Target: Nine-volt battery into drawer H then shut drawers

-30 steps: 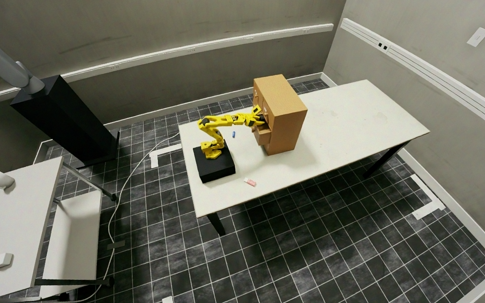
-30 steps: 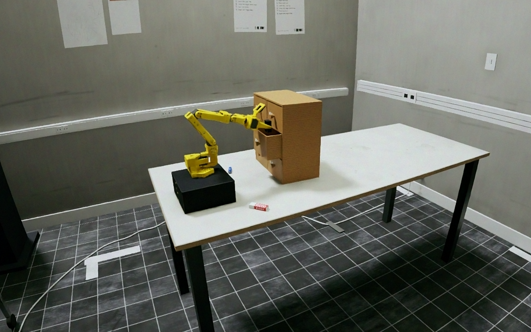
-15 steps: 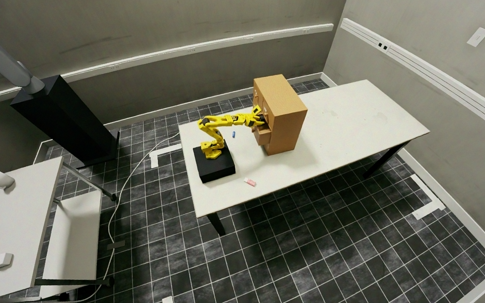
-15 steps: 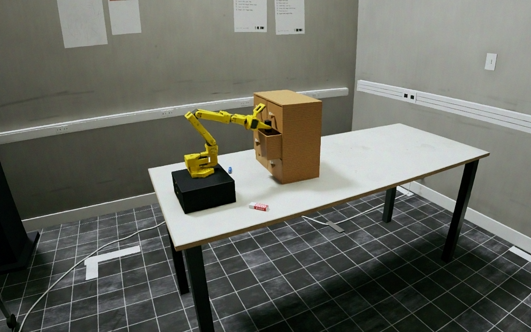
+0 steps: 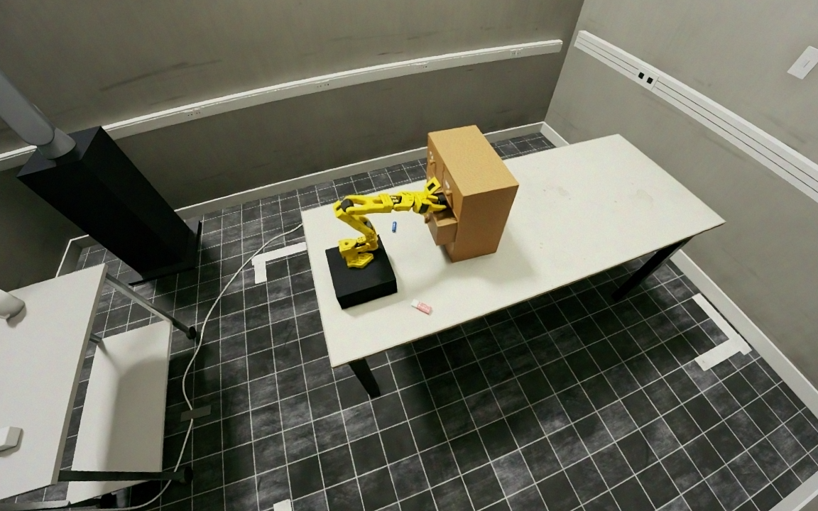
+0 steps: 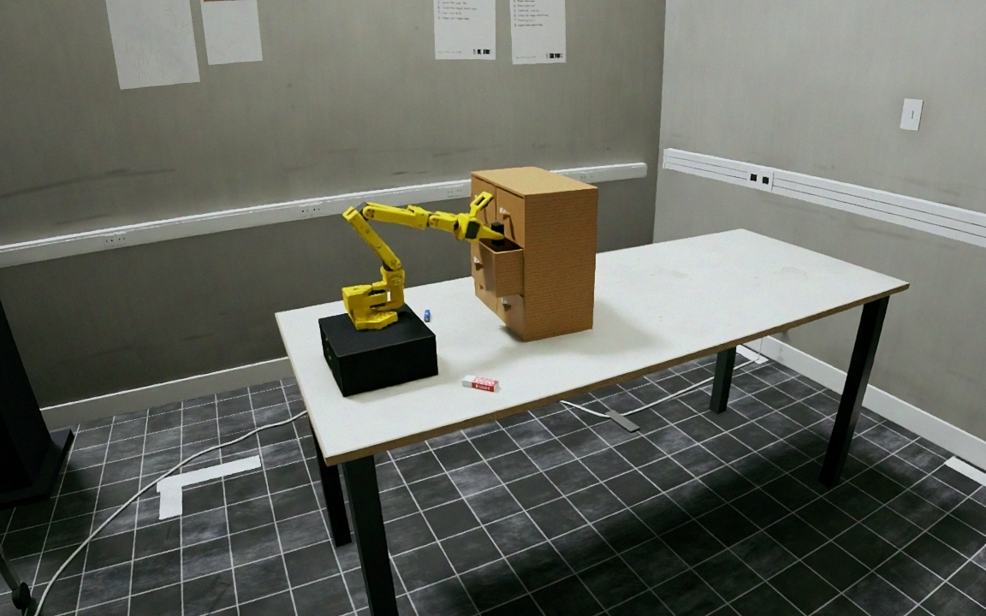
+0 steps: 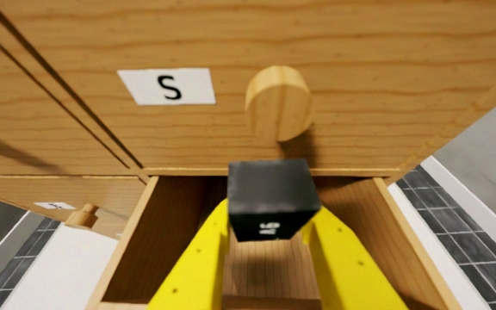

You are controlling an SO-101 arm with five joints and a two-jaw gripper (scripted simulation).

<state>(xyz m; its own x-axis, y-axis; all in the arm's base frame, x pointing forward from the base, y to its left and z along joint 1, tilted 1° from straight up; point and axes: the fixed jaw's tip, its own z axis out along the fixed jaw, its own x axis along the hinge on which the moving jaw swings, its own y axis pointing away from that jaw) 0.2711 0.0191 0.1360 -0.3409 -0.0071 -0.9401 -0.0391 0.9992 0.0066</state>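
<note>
On a white label [image 7: 167,86], fixed to the front of the drawer [image 7: 351,52] above the pulled-out one, the black letter "S" is read. On the black block [image 7: 273,199] gripped between the yellow fingers, pale characters are borne but cannot be read with certainty. A second drawer label [image 7: 54,206] is too foreshortened to be read. The print on the red-and-white box [image 6: 480,382] and on the wall sheets [image 6: 464,29] [image 6: 537,30] is too small to be made out.

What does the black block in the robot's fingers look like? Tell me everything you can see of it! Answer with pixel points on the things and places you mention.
The black block [image 5: 442,198] [image 6: 498,229] [image 7: 273,186] is box-shaped, with flat sides, sharp edges and a smooth, slightly dull look. Small pale marks sit on the darker side facing the wrist camera, too blurred to read surely. The gripper's two yellow fingers squeeze it from both sides. It's held up over the open drawer [image 5: 442,231] [image 6: 507,271] [image 7: 407,241], below the S drawer's round knob [image 7: 278,105].
</note>
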